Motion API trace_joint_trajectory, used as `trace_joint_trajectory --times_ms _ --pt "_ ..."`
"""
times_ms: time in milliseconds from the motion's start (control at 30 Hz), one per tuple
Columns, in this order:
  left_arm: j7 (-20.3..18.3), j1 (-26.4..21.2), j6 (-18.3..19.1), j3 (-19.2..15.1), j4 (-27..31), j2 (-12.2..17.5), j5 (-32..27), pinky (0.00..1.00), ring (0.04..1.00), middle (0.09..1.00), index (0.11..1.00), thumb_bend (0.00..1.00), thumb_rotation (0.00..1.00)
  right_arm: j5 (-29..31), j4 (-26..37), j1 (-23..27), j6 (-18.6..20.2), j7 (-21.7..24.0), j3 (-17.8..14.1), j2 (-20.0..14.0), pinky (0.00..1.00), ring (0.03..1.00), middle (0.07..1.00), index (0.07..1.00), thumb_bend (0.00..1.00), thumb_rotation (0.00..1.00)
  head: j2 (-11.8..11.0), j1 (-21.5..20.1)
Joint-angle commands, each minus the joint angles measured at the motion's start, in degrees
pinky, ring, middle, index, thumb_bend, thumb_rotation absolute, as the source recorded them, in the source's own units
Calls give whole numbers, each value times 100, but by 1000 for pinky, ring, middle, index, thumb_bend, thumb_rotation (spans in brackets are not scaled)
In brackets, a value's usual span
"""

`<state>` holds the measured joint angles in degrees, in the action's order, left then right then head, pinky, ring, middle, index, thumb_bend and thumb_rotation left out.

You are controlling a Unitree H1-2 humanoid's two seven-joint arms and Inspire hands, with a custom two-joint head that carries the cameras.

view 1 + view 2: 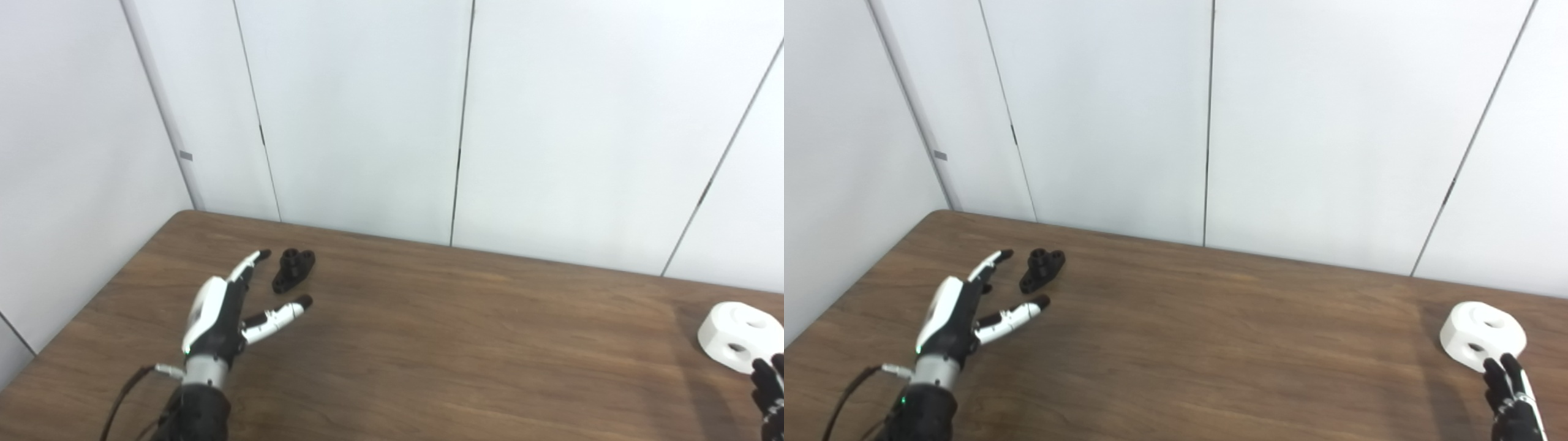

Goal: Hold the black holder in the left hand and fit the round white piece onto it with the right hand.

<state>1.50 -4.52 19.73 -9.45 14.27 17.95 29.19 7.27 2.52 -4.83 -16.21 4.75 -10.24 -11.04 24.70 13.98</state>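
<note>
Early stage, nothing grasped. Holder [293, 269] lies on table [429, 331], far left, between spread fingers of left hand [223, 315], not yet touched. White piece [1482, 335] far right; right hand [1510, 392] just beside it, fingertips up, grip state unclear. Both pickups and fitting remain.

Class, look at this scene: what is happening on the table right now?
A humanoid robot is reaching for two parts. Its left hand, open, is close to the black holder lying on the table. The right hand nears the round white piece. Neither part is held yet.
</note>
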Motion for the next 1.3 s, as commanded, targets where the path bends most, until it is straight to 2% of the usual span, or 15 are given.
trace_joint_trajectory --times_ms 0,167,333,533,667,800,967,1267 --pt "175 -281 -71 62 -134 218 268 847 945 942 902 843 491 1 -266 -338 -51 -28 92 214 1000 970 952 977 488 1000 11 -8" --pt "291 -596 -232 297 -951 608 600 879 947 934 887 865 550 94 -258 -358 -114 27 127 226 982 967 955 980 457 1000 19 -31" --pt "343 -872 -287 663 -1645 910 879 976 964 946 892 873 600 391 -189 -367 -66 232 186 197 999 995 970 993 474 1000 34 -53" --pt "538 -1213 -97 950 -2405 958 1156 982 954 934 883 893 612 360 -210 -401 -107 267 188 217 1000 1000 984 1000 486 1000 47 -95" --pt "559 -1363 35 1117 -2680 1017 1313 1000 963 936 877 899 646 341 -238 -421 -182 273 192 216 1000 1000 980 998 476 1000 50 -93" --pt "570 -1579 162 1240 -2979 1041 1397 1000 976 942 868 903 655 366 -169 -449 -93 252 195 241 1000 1000 977 998 491 1000 52 -112" --pt "681 -1851 96 1274 -3357 1010 1303 1000 977 940 842 903 642 308 -245 -440 -226 259 203 238 1000 1000 979 995 496 1000 56 -150" --pt "705 -2160 13 1276 -3636 973 1006 1000 981 940 816 876 605 205 -102 -491 -157 186 232 284 1000 994 965 974 492 1000 88 -240"
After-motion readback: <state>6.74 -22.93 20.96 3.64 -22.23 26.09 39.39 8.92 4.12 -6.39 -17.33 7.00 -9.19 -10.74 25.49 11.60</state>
